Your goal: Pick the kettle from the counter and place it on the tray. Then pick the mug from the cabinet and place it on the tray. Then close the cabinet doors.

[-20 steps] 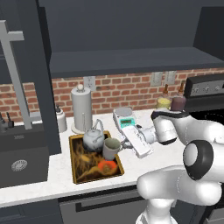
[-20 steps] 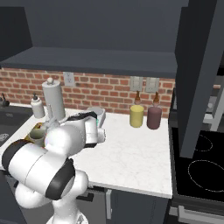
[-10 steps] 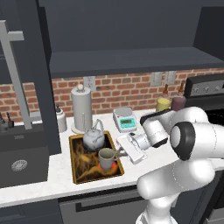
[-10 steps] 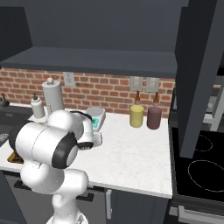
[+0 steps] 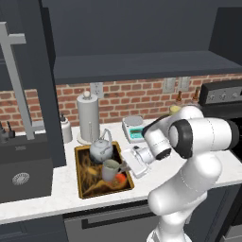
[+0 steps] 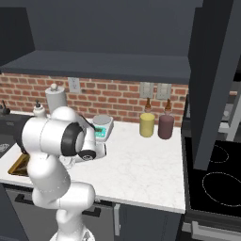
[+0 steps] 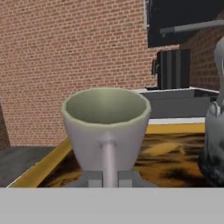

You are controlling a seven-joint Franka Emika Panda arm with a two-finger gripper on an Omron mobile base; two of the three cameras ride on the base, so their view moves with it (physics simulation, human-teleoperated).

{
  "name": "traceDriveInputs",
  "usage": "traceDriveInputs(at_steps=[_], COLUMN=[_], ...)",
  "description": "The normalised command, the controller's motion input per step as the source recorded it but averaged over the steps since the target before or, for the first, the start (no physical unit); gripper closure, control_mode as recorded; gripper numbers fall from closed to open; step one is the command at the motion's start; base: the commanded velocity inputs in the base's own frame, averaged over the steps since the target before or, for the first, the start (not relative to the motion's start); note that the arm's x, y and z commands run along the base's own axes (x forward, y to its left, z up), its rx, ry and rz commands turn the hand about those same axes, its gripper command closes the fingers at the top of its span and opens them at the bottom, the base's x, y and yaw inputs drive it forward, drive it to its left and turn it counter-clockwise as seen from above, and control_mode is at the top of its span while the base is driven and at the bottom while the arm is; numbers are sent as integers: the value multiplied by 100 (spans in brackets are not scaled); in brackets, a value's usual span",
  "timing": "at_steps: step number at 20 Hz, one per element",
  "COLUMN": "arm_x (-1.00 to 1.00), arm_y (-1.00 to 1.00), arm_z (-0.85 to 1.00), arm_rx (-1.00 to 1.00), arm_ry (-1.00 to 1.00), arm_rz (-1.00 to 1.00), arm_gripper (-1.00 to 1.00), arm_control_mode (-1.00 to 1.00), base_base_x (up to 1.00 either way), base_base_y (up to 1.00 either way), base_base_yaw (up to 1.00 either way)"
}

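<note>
Now mug [image 7: 106, 127] apparently on tray [image 5: 83, 190].

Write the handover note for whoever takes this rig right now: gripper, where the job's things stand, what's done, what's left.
Gripper: shut on the handle of the mug, low over the tray.
Kettle: upright on the tray, at its back end, beside the mug.
Mug: upright over the tray's front part, near the kettle; whether its base already rests on the tray cannot be told.
Done: kettle on the tray; mug brought to the tray.
Left: set the mug down if needed, open the fingers, pull the hand back, then close the cabinet doors, which stand open above the counter.
</note>
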Motion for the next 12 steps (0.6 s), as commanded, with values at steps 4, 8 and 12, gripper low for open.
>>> traceDriveInputs(at_steps=[4,8,12], arm_x=[23,1,-29], arm_y=[6,2,0], arm_z=[-31,-9,25], arm_rx=[0,0,0], arm_ry=[-3,-7,-10], arm_rz=[-2,-1,-4], arm_gripper=[100,100,100], arm_control_mode=[-100,-100,-100], base_base_x=[0,0,0], base_base_y=[0,0,0], base_base_yaw=[0,0,0])
